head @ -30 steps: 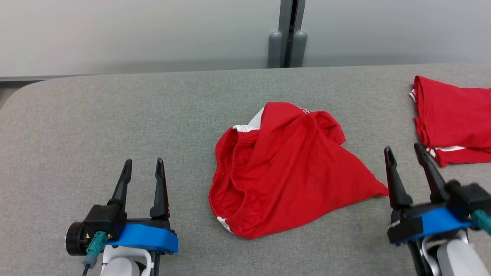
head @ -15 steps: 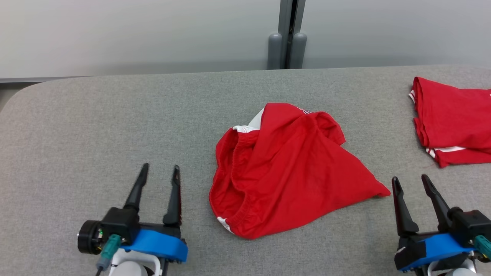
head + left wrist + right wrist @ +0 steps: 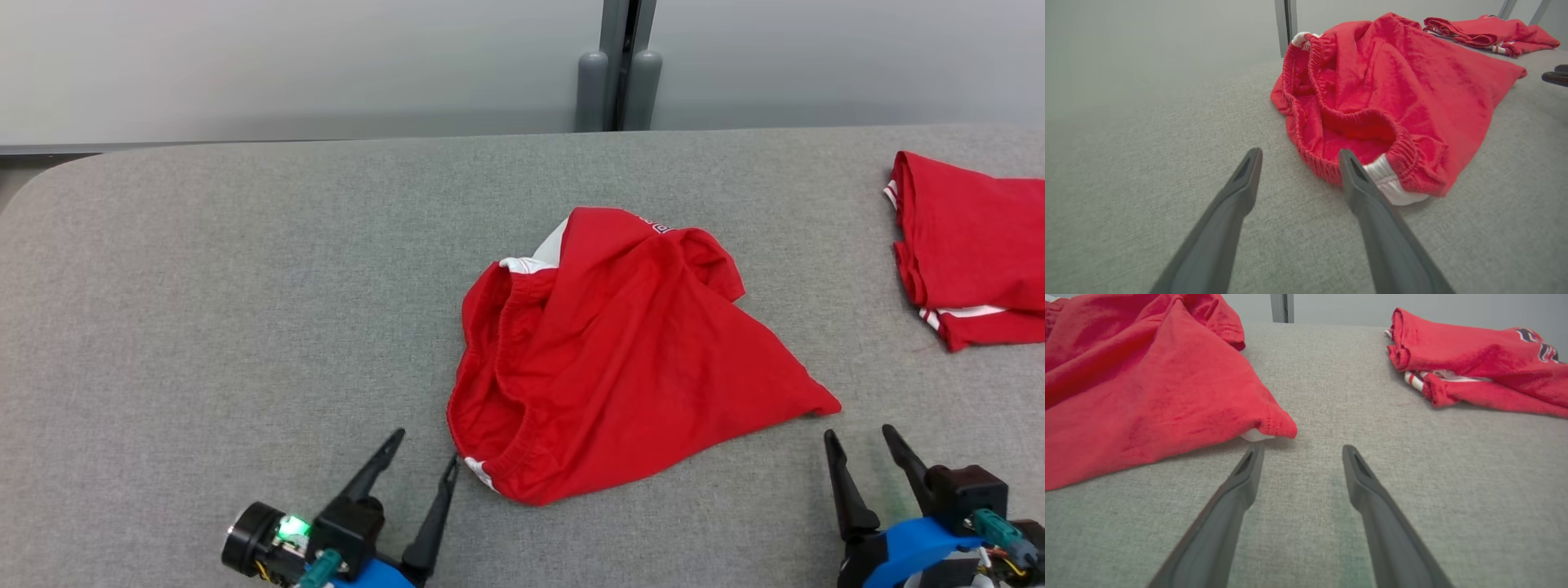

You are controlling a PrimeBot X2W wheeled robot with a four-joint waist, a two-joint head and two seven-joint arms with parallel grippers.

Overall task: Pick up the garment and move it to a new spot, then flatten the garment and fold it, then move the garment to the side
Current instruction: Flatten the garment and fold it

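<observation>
A crumpled red garment (image 3: pixel 620 359) with an elastic waistband and white trim lies in the middle of the grey table (image 3: pixel 204 269). My left gripper (image 3: pixel 424 447) stands open at the lower left, its fingertips close to the garment's near waistband corner (image 3: pixel 1396 183) and empty. My right gripper (image 3: pixel 859 433) is open at the lower right, just short of the garment's pointed right corner (image 3: pixel 1278 428). Nothing is between either pair of fingers.
A second red garment (image 3: pixel 971 245), folded, with white stripes, lies at the table's right edge (image 3: pixel 1474 363). A grey post (image 3: pixel 620 65) stands against the pale wall behind the table. The table's far-left corner is rounded.
Both grippers have drawn back toward the bottom of the head view. The left one has also shifted right toward the garment's waistband. The head camera has shifted slightly. The garment has not moved.
</observation>
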